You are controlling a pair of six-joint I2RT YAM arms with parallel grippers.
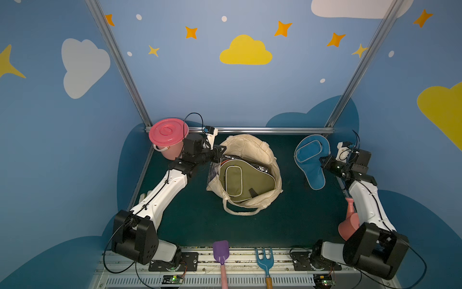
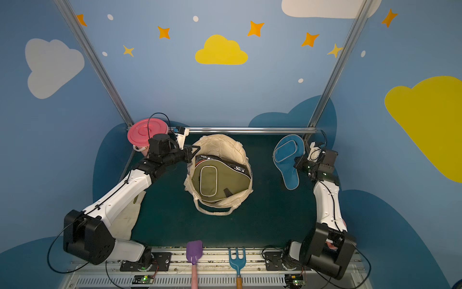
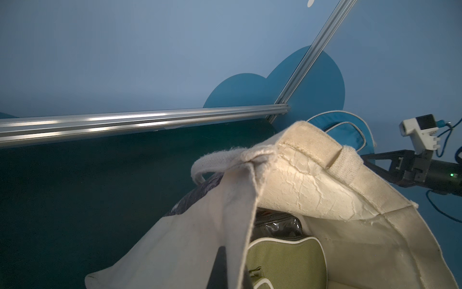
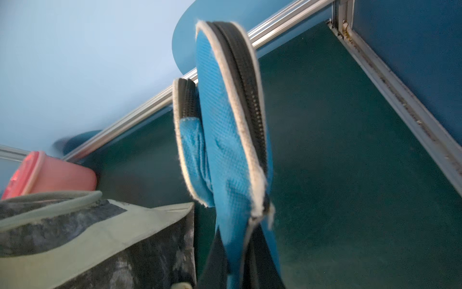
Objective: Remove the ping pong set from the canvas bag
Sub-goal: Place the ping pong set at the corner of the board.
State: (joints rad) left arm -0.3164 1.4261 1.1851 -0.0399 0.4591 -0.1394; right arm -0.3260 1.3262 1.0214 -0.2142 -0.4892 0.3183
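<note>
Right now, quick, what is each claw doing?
Left gripper: closed, holding the canvas bag by its rim.
Right gripper: closed, holding the blue paddle cover.

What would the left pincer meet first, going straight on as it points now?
The left pincer is shut on the rim of the canvas bag; straight on, probably the olive cover inside; depth unclear.
</note>
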